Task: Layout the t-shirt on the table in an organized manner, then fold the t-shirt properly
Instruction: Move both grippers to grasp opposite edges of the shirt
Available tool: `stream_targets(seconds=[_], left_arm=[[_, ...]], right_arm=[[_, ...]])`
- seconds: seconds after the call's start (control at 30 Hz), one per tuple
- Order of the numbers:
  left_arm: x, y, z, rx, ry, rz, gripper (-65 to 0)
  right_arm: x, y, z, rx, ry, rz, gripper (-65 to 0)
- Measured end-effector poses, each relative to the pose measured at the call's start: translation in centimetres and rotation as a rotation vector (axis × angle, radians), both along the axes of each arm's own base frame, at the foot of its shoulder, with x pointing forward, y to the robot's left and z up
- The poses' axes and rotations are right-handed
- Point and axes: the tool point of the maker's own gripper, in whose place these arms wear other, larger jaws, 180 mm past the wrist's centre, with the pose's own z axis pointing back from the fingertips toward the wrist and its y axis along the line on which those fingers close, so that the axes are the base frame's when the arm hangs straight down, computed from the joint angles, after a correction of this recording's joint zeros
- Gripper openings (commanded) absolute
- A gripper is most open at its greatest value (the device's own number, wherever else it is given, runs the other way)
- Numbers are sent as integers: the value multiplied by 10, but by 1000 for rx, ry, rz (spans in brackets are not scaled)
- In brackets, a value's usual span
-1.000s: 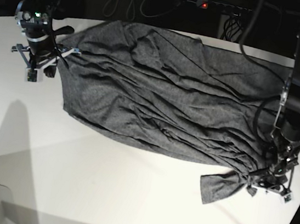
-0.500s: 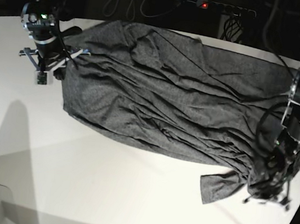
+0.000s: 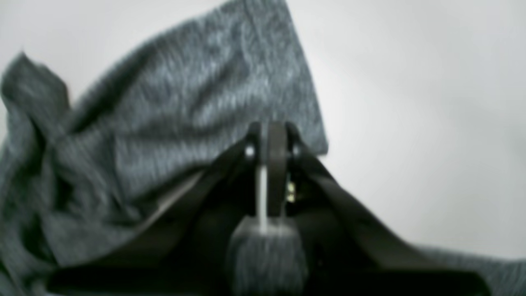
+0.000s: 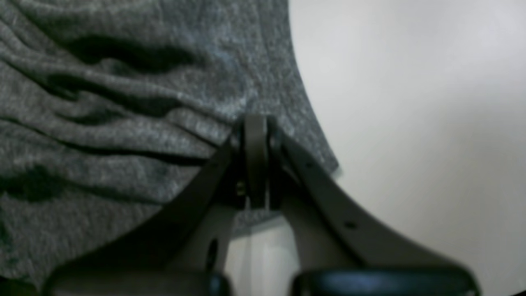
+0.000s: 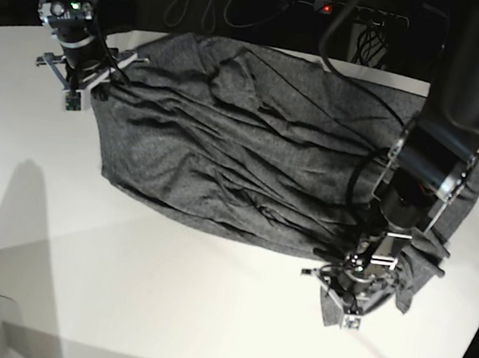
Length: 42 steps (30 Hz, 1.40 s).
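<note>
t-shirt (image 5: 251, 154) pinched by clamped right gripper, left gripper (image 3: 269, 139) shut but empty; thin grip, fabric could be slipped, rebunched on table (image 5: 119, 287).

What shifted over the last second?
The left gripper, jaws shut over the heathered dark grey t-shirt, moved leftward in the base view. The right gripper pulled its edge slightly away from the camera. The right gripper's grip and the white table are unchanged.
</note>
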Motion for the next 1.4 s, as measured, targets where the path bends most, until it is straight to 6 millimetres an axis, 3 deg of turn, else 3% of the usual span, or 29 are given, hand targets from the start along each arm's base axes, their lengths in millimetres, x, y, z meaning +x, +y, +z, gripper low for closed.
stream_targets(seconds=[0.13, 0.37, 0.6, 0.7, 0.8, 0.9, 1.07, 1.13, 1.2, 1.27, 1.4], left_arm=[[11, 7, 16, 4, -46, 7, -620], [-17, 87, -1, 47, -11, 133, -620], [-33, 122, -6, 45, -14, 201, -620], [-44, 137, -12, 21, -7, 247, -620], [-59, 167, -15, -28, -11, 352, -620], [-63, 185, -4, -104, -74, 432, -621], [-44, 187, 51, -263, -191, 459, -622], [-47, 195, 76, -325, -226, 465, -622], [-66, 218, 89, -349, -244, 516, -622], [-92, 234, 90, -357, -241, 558, -622], [-130, 232, 79, -350, -190, 553, -622]], right_arm=[[-9, 0, -4, 0, 17, 1, -650], [-16, -2, -7, -10, 35, 2, -650], [-15, -2, -1, -16, 25, 3, -650], [-2, -3, 23, -44, -47, 12, -650], [20, 0, 48, -49, -135, 21, -650], [43, 6, 53, -24, -177, 25, -650], [79, 50, 39, 49, -169, 128, -650], [92, 58, 38, 69, -180, 144, -650], [102, 62, 34, 74, -170, 155, -650], [110, 65, 24, 84, -147, 163, -650], [126, 63, -8, 108, -65, 172, -650]])
